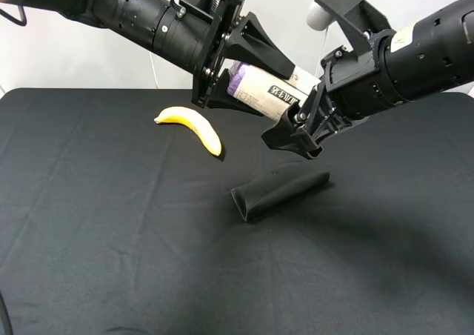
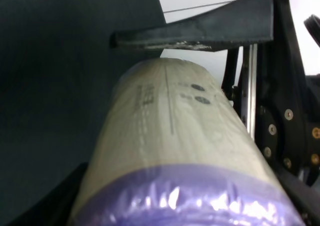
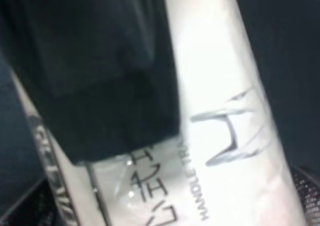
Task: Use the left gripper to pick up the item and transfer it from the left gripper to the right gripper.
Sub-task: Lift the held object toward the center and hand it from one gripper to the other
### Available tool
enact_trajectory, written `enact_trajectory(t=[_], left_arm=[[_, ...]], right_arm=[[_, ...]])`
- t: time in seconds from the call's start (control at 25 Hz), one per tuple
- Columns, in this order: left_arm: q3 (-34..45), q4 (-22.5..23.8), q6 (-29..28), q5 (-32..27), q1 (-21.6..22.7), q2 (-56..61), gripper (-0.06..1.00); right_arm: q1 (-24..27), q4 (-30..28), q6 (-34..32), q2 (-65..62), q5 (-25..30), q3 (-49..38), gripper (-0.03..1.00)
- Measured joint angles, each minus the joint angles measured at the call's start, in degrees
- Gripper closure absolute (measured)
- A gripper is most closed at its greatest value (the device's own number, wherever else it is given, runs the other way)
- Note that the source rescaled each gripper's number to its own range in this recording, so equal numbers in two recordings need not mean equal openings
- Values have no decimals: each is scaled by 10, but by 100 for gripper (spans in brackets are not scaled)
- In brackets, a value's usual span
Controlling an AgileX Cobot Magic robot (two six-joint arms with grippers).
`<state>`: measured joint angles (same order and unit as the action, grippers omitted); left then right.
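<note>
Grips the item (image 1: 275, 94) with the left claw (image 1: 259, 83), wedge fingers (image 2: 200, 33) clamped across its whitish middle, well above the black tabletop (image 1: 111, 239). Has the right claw (image 1: 296, 131) at the roll's far end, straddling it, though cannot tell whether pressed shut on it or merely around it. Hangs over a yellow banana (image 1: 194, 126) and a black curved pouch (image 1: 278, 188) lying apart below.

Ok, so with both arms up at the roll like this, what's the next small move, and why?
Probably close the right gripper firmly on the item before the left gripper lets go. The left gripper holds it in the air; the right wrist view shows a finger lying on it, but whether the right gripper is pressed shut on it can't be told.
</note>
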<state>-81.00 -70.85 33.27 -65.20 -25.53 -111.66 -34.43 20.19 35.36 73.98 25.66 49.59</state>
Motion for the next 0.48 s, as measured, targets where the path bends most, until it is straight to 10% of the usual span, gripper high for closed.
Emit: enact_trajectory(t=[0.36,0.44,0.48], left_arm=[[0,0,0,0,0,0,94],[0,0,0,0,0,0,94],[0,0,0,1,0,0,94]], right_arm=[[0,0,4,0,-9,1,-1],[0,0,7,0,-10,1,40],[0,0,14,0,-10,1,85]])
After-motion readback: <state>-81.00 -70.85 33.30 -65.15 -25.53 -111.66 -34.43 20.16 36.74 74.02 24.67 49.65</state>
